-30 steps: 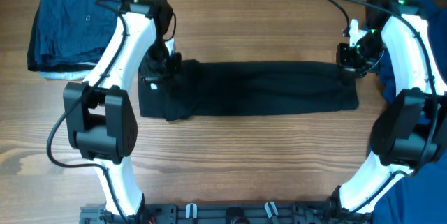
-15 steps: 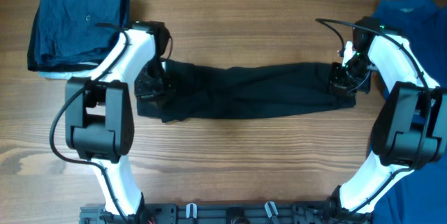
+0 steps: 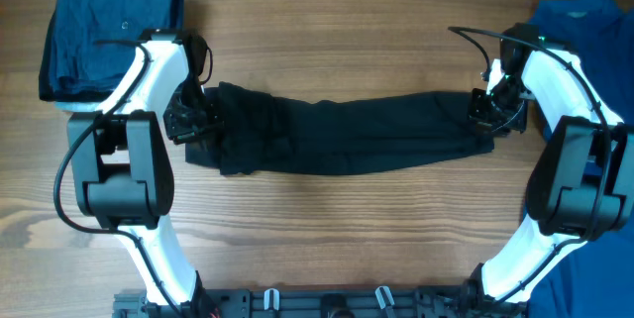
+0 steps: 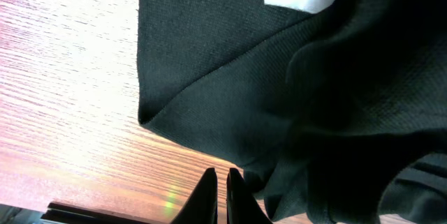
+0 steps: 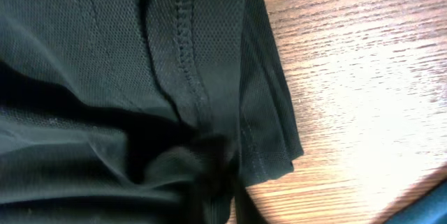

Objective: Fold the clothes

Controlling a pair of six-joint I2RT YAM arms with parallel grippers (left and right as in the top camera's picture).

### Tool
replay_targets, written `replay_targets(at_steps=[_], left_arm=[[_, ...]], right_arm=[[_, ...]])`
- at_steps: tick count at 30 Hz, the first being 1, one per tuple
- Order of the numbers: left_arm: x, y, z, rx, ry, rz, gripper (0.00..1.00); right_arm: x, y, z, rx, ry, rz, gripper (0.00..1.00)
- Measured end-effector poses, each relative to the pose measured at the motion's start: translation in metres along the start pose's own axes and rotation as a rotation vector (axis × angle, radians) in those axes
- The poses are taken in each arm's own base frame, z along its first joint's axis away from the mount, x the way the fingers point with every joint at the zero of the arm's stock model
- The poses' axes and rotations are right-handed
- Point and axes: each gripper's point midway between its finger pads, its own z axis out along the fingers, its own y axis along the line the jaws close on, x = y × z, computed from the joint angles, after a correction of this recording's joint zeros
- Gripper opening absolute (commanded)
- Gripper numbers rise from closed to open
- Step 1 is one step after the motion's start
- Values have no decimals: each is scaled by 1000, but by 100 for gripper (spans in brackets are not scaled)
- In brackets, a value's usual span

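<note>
Now left gripper [image 3: 191, 120] sits pinched narrow at one end of the black polo [image 3: 337, 135]; right gripper [image 3: 488, 112] unreadable, perhaps loose, so cloth could bunch

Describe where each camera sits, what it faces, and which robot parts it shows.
Overhead: above the table, looking straight down; left arm and right arm, black shirt.
Left wrist: on the left arm, over the shirt's corner; left gripper at bottom.
Right wrist: over the stitched hem; fingers lost in shadow.
Shared: black shirt on wood.
</note>
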Motion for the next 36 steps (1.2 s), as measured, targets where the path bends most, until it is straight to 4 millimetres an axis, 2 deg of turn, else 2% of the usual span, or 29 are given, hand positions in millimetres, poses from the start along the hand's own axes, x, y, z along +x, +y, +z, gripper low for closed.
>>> replay_targets(at_steps=[4, 7, 9, 10, 11, 12, 13, 14, 18, 21, 24, 28, 31, 36], left_arm=[[-1, -1, -2, 1, -5, 0, 8], [-12, -6, -17, 22, -61, 2, 12], [-20, -12, -39, 52, -134, 7, 14], [-23, -16, -51, 76, -175, 11, 15], [-22, -21, -62, 101, -211, 17, 15], [-20, -27, -75, 134, -244, 29, 14], [-16, -34, -84, 166, -260, 42, 13], [-14, -37, -86, 176, -263, 47, 13], [-11, -62, -82, 231, -269, 98, 15], [-7, -67, -65, 234, -248, 112, 17], [-7, -68, -44, 234, -231, 112, 17], [-8, -68, -22, 231, -223, 111, 17], [-13, -70, -10, 239, -244, 113, 17], [-14, -62, 7, 200, -250, 106, 17]], right_arm=[[7, 0, -7, 2, 36, 2, 61], [-7, 3, -41, -10, -5, 0, 64], [-20, 8, -70, -35, -59, -7, 64], [-21, 12, -84, -55, -71, -20, 61], [-20, 17, -93, -81, -73, -39, 48], [-20, 24, -102, -118, -85, -66, 24], [-18, 31, -106, -157, -84, -96, 8], [-18, 39, -107, -192, -84, -122, 4], [-18, 56, -89, -253, -82, -168, 4], [-15, 57, -61, -266, -64, -172, 4], [-10, 57, -24, -271, -55, -172, 4], [-3, 46, 15, -222, -52, -135, 4], [-1, 35, 25, -157, -52, -94, 5], [-3, 20, 27, -71, -59, -46, 4]])
